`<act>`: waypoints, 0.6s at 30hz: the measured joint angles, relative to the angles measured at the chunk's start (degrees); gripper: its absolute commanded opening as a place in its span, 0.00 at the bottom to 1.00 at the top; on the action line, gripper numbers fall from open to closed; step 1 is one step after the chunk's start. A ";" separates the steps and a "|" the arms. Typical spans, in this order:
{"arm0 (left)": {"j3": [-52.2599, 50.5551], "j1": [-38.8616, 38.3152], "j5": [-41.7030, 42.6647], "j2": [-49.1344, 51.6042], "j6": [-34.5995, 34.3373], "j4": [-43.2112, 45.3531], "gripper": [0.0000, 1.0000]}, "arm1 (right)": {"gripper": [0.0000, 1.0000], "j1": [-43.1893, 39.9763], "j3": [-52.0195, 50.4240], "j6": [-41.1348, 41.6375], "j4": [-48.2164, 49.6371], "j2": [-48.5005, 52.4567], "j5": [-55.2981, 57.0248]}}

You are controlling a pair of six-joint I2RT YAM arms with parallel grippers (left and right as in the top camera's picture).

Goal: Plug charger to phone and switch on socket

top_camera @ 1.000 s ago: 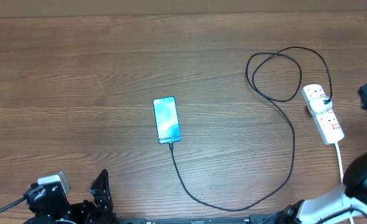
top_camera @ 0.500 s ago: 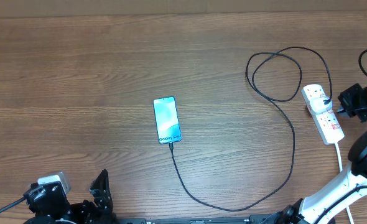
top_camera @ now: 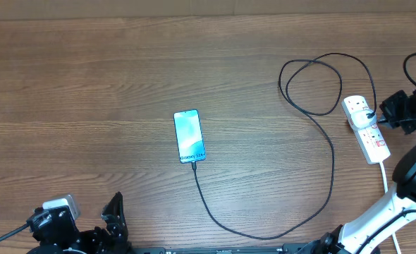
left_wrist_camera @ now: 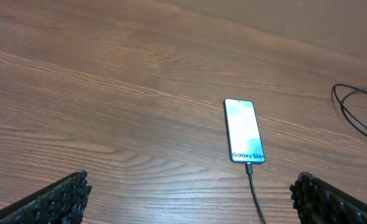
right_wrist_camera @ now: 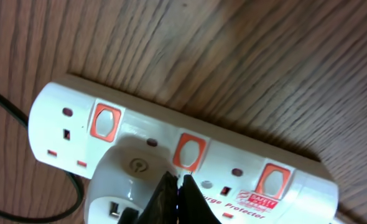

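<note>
Fingertips of the right gripper point(right_wrist_camera: 175, 190), pressed together into one dark point and holding nothing, sit just below the middle orange-red rocker switch point(right_wrist_camera: 187, 151) of the white oblong plastic power socket point(right_wrist_camera: 65, 118). They rest on or just over the rounded white adapter plug point(right_wrist_camera: 124, 171) seated in it, and I cannot tell whether they touch the switch. A second ago this gripper hung back at the table's right edge, well apart from the strip. It has since swung in until, from overhead, its nose meets the strip's right side, so the switching step appears to be starting. From the adapter the charger's long thin black cable point(top_camera: 333, 162) loops over the brown wooden table point(top_camera: 88, 85) and runs to the slim black-edged phone with a pale cyan screen point(top_camera: 189, 136), lying flat mid-table. Its connector tip point(top_camera: 194, 163) looks seated in the phone's near end, so plugging seems done. The left gripper point(left_wrist_camera: 190, 202) waits at the near edge, fingers spread wide and empty.
</note>
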 measured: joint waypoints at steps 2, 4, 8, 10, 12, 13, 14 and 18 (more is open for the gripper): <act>0.00 0.00 -0.02 0.00 0.00 0.00 1.00 | 0.04 0.46 0.00 -0.04 -0.02 0.00 0.61; 0.00 0.00 0.00 0.00 0.00 0.00 1.00 | 0.04 0.55 0.00 -0.13 -0.04 0.00 1.05; 0.00 0.00 -0.02 0.00 0.00 0.00 0.99 | 0.04 0.59 0.00 -0.24 -0.37 0.31 1.51; 0.00 0.00 -0.02 0.00 0.00 0.00 1.00 | 0.04 0.59 0.00 -0.22 -1.01 1.05 1.73; 0.00 0.00 -0.02 0.00 0.00 -0.02 0.99 | 0.04 0.72 0.00 -0.26 -1.51 2.14 1.60; 0.00 0.00 -0.02 0.00 0.00 0.00 0.99 | 0.04 0.87 0.00 -0.26 -1.57 2.73 1.66; 0.00 0.00 -0.02 0.00 0.00 -0.02 1.00 | 0.04 0.92 0.00 -0.33 -1.68 3.17 1.68; 0.00 0.00 -0.02 0.00 0.00 -0.02 0.99 | 0.04 0.96 0.00 -0.37 -1.66 3.41 1.68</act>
